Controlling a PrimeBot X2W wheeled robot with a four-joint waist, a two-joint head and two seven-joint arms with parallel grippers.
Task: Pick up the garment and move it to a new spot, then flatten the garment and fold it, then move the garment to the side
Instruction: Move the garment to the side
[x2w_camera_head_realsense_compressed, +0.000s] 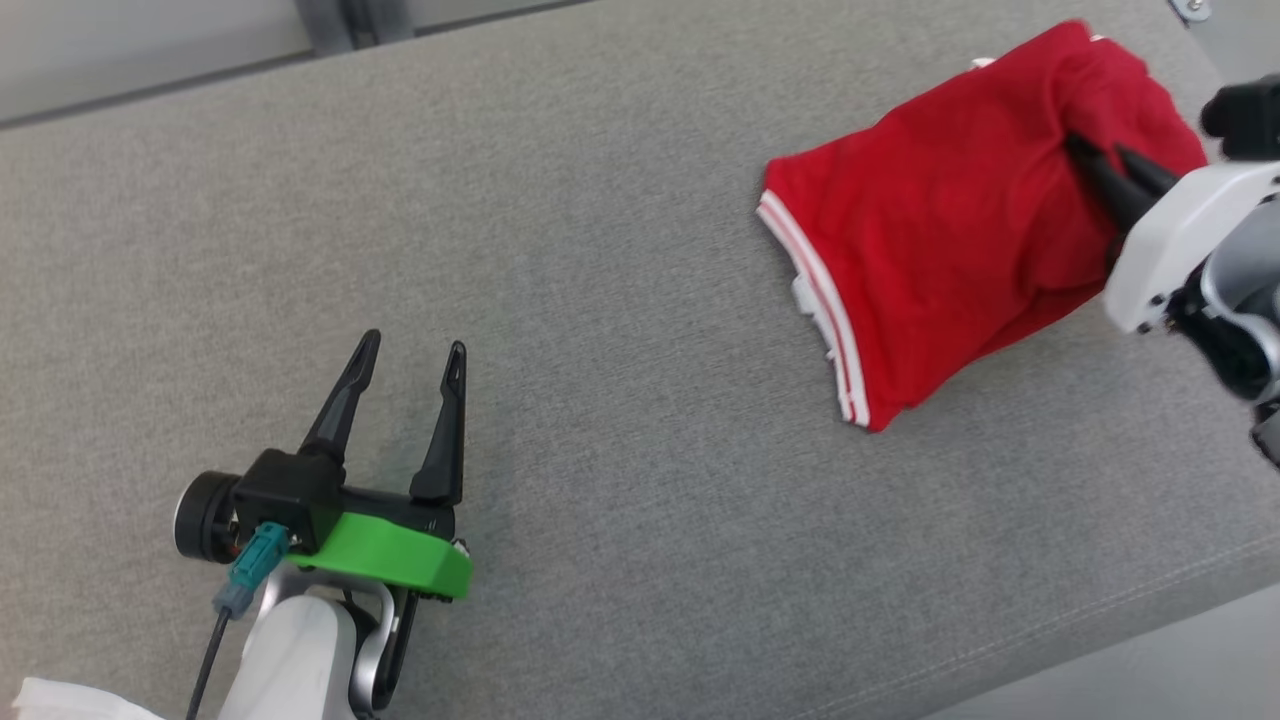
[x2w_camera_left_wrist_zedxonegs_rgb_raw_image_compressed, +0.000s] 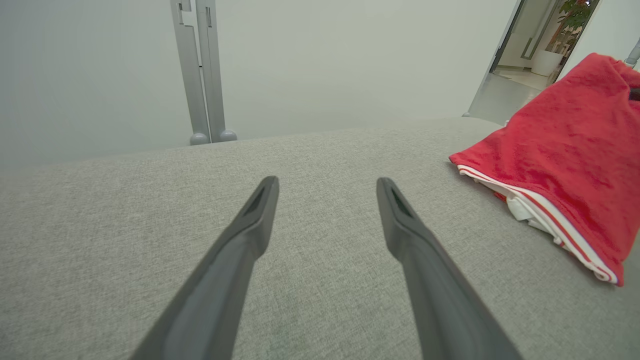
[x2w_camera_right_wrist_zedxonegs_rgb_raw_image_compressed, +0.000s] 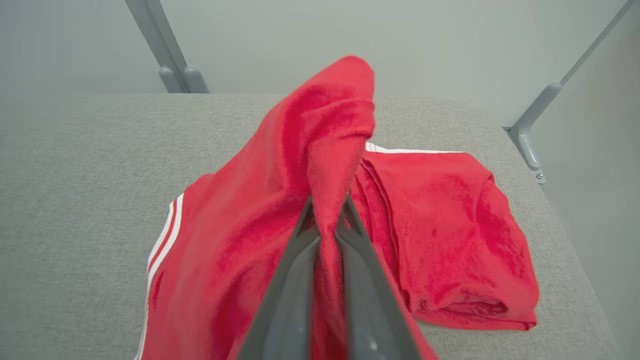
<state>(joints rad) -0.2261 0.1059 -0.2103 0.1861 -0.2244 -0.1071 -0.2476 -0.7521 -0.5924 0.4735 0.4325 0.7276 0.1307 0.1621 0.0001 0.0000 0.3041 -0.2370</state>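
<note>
The garment (x2w_camera_head_realsense_compressed: 940, 230) is red with white stripes along one hem and lies at the far right of the grey cushioned surface (x2w_camera_head_realsense_compressed: 600, 350). My right gripper (x2w_camera_head_realsense_compressed: 1100, 155) is shut on a pinched fold of it, and that fold stands lifted above the rest. In the right wrist view the red cloth (x2w_camera_right_wrist_zedxonegs_rgb_raw_image_compressed: 320, 165) rises between my two fingers, while the other part lies flat on the cushion. My left gripper (x2w_camera_head_realsense_compressed: 412, 355) stands open at the lower left, well apart from the garment, with bare cushion between its fingers (x2w_camera_left_wrist_zedxonegs_rgb_raw_image_compressed: 250, 225). The left wrist view shows the garment (x2w_camera_left_wrist_zedxonegs_rgb_raw_image_compressed: 560, 150) at its right.
Grey metal frame posts (x2w_camera_left_wrist_zedxonegs_rgb_raw_image_compressed: 200, 75) stand behind the cushion's far edge, and another post (x2w_camera_right_wrist_zedxonegs_rgb_raw_image_compressed: 530, 135) stands at its right corner. The cushion's near edge (x2w_camera_head_realsense_compressed: 1050, 640) runs along the lower right of the head view. Wide bare cushion lies between the two grippers.
</note>
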